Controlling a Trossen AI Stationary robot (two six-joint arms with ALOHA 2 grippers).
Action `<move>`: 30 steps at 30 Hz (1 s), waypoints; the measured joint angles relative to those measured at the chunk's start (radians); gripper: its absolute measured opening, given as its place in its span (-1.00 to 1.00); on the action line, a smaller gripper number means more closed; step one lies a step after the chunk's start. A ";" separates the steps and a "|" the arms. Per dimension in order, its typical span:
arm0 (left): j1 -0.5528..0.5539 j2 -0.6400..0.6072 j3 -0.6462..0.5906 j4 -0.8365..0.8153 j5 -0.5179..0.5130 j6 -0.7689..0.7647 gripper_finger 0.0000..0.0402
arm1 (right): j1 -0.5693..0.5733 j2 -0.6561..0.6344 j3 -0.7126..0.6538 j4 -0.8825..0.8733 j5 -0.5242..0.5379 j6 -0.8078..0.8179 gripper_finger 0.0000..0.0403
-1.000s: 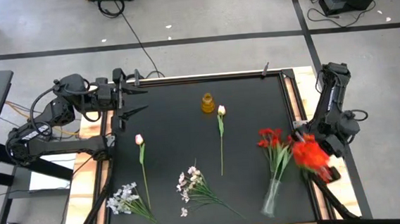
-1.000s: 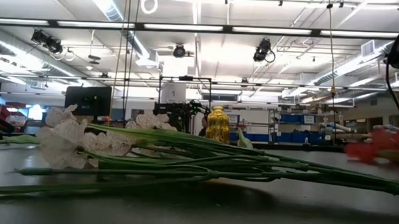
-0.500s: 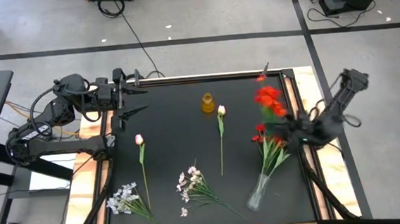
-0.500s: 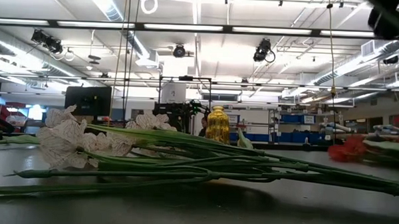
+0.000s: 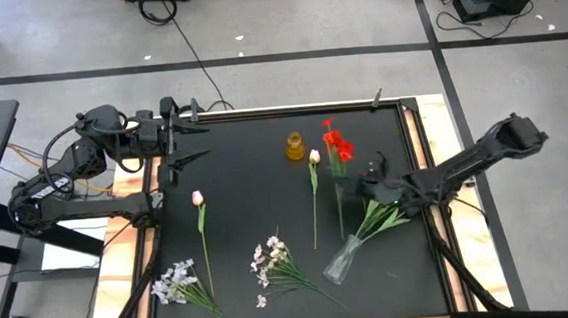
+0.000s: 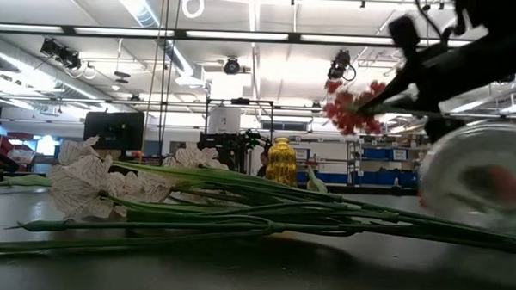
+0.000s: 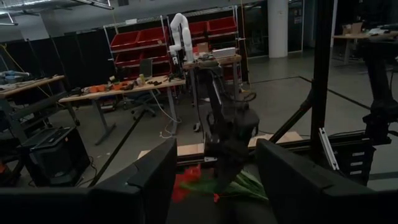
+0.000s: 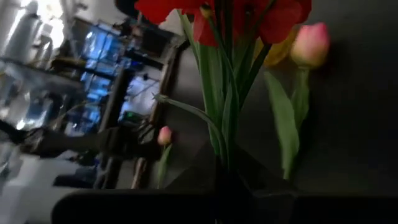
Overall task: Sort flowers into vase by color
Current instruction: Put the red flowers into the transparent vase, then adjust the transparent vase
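Item: black desk (image 5: 255, 171) with flowers, all places taken from the small amber vase (image 5: 295, 145) standing near the far edge. Red flower bunch (image 5: 336, 145): just right of the amber vase, lifted clear of the desk, its green stem clamped in the closed right end effector (image 5: 370, 187), whose arm reached in from the right side. Pink tulip (image 5: 313, 158): lying between the amber vase and the red bunch, stem running toward the near edge. Second pink tulip (image 5: 198, 198): well to the left and nearer than the vase, flat on the desk. White spray (image 5: 270, 258): well in front of the vase, flat. Second white spray (image 5: 175, 282): at the near left corner, farthest from the vase. Clear glass vase (image 5: 341, 263): lying tipped on its side, near right of the amber vase, with leafy green stems (image 5: 380, 217) fanned at its mouth. Left end effector (image 5: 191, 143): at the far left edge, level with the amber vase, fingers spread wide, holding nothing.
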 joint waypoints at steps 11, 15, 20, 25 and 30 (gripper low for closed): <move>0.000 0.000 0.000 0.000 0.000 0.000 0.12 | -0.108 0.216 0.000 0.036 -0.155 0.014 -0.69; 0.000 0.000 0.000 0.000 0.000 0.000 0.12 | -0.142 0.240 0.000 0.128 -0.203 -0.036 -0.43; 0.000 0.000 0.000 0.000 0.000 0.000 0.12 | -0.221 0.233 0.000 0.177 -0.285 -0.066 -0.10; 0.000 0.000 0.000 0.000 0.000 0.000 0.12 | -0.295 0.188 0.001 0.134 -0.284 -0.016 0.02; 0.000 0.000 0.000 0.000 0.000 0.000 0.12 | -0.330 0.129 0.086 0.020 -0.326 -0.040 -0.04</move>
